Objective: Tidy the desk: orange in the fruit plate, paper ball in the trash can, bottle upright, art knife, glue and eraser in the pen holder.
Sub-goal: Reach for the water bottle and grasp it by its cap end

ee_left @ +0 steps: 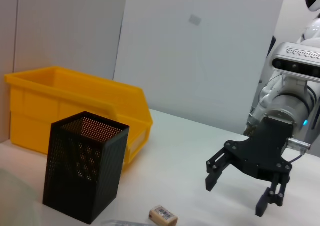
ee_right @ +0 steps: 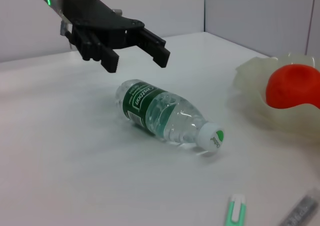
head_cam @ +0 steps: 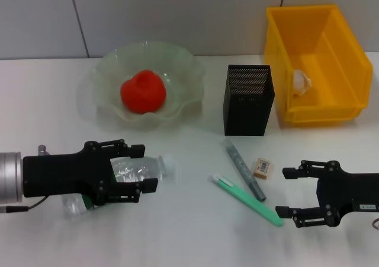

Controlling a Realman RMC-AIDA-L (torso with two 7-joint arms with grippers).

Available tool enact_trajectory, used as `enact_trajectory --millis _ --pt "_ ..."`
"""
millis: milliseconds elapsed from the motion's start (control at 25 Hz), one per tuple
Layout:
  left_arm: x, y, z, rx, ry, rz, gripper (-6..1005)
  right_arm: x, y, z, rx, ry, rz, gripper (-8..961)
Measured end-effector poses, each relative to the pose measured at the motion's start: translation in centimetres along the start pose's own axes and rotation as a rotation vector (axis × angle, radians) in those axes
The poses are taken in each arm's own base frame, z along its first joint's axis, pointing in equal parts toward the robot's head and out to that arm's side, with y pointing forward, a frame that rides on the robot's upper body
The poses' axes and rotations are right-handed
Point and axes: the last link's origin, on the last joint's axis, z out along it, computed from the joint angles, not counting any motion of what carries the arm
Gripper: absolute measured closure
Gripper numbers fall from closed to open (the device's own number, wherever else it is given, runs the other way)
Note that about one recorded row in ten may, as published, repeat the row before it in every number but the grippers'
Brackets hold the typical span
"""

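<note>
Left gripper (head_cam: 135,171) hovers above the lying bottle (ee_right: 162,113), fingers spread; an off-centre squeeze could roll it away. Right gripper (head_cam: 296,191) idles, fingers spread.

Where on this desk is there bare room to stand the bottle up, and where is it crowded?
Bare desk lies left of the fruit plate, and in front of the lying bottle under the open left gripper. Another free patch sits between plate and pen holder. It is crowded between the pen holder and the open right gripper: eraser, grey stick, green knife.
</note>
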Motion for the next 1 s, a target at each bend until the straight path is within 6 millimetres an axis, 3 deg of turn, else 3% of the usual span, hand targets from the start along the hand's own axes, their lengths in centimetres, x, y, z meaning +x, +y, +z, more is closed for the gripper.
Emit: enact_trajectory --millis 200,280,480,520,1000 --pt "0.9 -0.4 0.8 0.002 -0.026 0.024 187 0.2 0.2 -0.1 0.012 -0.013 0.011 133" --pt "3.3 -1.6 2.9 -0.009 -0.153 0.047 187 0.2 0.2 -0.2 0.028 -0.033 0.015 133" --pt "3.8 -1.9 3.4 -0.011 -0.192 0.049 187 0.2 0.3 -0.2 0.036 -0.044 0.015 133" --pt "6.0 -2.8 5.4 -0.028 -0.313 0.063 187 0.2 0.3 -0.2 0.037 -0.046 0.016 133" --pt "9.0 -3.9 8.5 0.076 -0.552 0.081 187 0.2 0.3 -0.1 0.034 -0.047 0.017 134"
